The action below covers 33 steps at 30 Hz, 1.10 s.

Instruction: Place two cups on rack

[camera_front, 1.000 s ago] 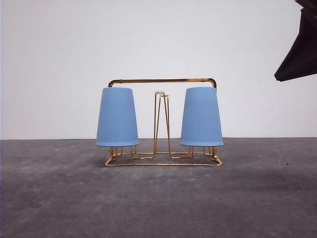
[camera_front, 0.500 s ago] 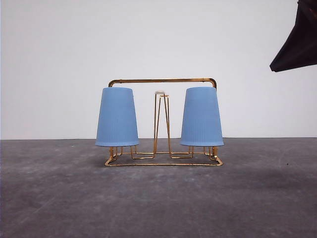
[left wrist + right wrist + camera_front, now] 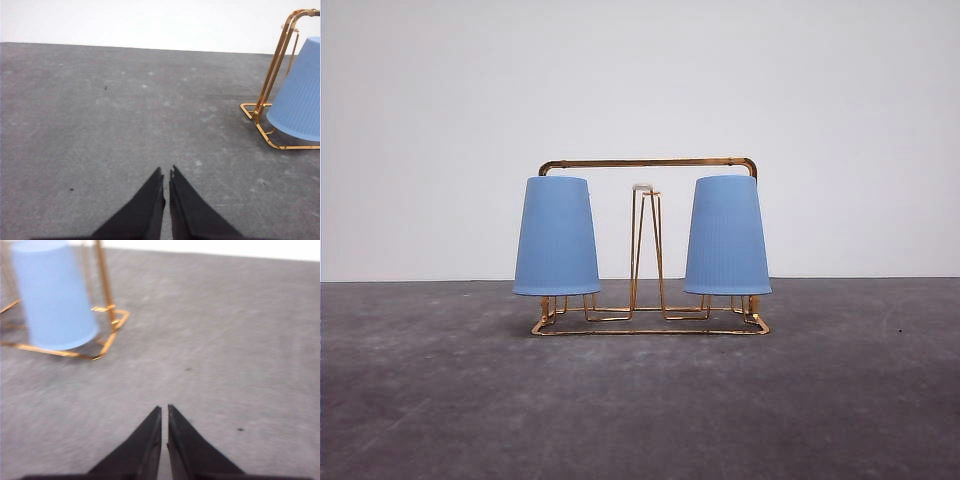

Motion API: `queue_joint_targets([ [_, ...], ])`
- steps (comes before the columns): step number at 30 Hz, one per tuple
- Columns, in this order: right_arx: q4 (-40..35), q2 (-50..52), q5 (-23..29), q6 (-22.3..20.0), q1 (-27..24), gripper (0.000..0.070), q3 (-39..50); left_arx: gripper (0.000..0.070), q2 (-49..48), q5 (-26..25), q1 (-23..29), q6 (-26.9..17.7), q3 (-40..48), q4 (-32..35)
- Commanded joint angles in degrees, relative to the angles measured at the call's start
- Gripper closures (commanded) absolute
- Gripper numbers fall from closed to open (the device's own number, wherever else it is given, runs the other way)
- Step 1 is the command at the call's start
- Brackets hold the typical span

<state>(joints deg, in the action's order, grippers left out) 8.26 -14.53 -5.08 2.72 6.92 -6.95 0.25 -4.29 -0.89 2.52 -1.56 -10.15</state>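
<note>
Both light-blue tumblers sit upside down on the gold wire rack in the centre of the front view: the left cup at left of centre, the right cup at right of centre, each with its wide mouth down over a prong and its rim hanging just above the rectangular base. Inverted like this they would drain and stay put, held upright by the prongs inside them, which are hidden. Between the cups the middle prongs stand bare, one white-tipped, and the looped handle bar runs across just above the cup bottoms. By this layout the task looks complete.

The rack rests on a grey textured tabletop, with wide bare surface in front and to both sides, well away from any edge seen here; a white wall rises behind.

In the left wrist view the left gripper has its black fingers pressed together, empty, low over the table, the rack at the right edge. In the blurred right wrist view the right gripper is likewise closed on nothing, the rack in the upper left.
</note>
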Motion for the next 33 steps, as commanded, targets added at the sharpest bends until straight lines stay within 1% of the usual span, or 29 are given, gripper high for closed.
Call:
queue_joint_targets([
  [1, -1.29, 3.25, 1.02, 1.83, -1.01, 0.0682, 1.59, 0.07, -0.07, 0.22, 0.02, -0.55, 0.85, -0.11],
  [4, -1.42, 7.79, 2.61, 2.67, -2.58, 0.0682, 3.97, 0.07, -0.07, 0.23, 0.02, -0.55, 0.85, -0.11],
  [7, -1.84, 11.34, 2.64, 2.95, -3.78, 0.0682, 6.02, 0.07, -0.07, 0.22, 0.02, -0.55, 0.85, -0.11],
  [10, 1.26, 14.43, 3.34, 3.1, -4.8, 0.0682, 6.29, 0.07, -0.07, 0.23, 0.02, -0.55, 0.85, -0.08],
  [14, 1.6, 14.32, 3.67, 3.23, -5.65, 0.0681, 6.29, 0.07, -0.07, 0.23, 0.02, -0.55, 0.85, -0.13],
  [33, 0.73, 14.32, 3.64, 3.23, -5.64, 0.0682, 6.26, 0.07, -0.07, 0.22, 0.02, -0.55, 0.85, -0.13],
])
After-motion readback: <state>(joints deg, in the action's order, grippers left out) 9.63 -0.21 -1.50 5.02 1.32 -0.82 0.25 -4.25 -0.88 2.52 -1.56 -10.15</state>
